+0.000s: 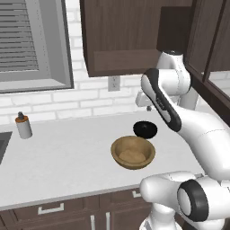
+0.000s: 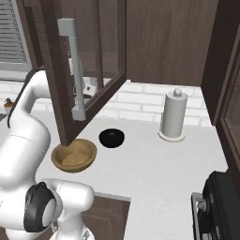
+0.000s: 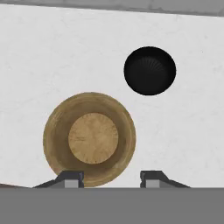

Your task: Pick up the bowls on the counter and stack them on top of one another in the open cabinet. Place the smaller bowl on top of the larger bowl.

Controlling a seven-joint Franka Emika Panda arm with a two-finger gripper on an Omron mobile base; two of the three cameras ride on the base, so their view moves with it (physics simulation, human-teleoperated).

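Wooden bowl [image 1: 133,152]: wide, tan, upright, on counter [image 1: 67,157] near front edge. Black bowl [image 1: 145,129]: small, glossy, upright, just beyond, apart.

A small bottle [image 1: 23,126] stands near the window [image 1: 33,42]. A paper towel roll [image 2: 173,115] stands upright by the brick wall [image 1: 90,101], a stove [image 2: 220,206] nearby.

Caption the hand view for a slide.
Open gripper above the counter, wooden bowl and smaller black bowl apart below.
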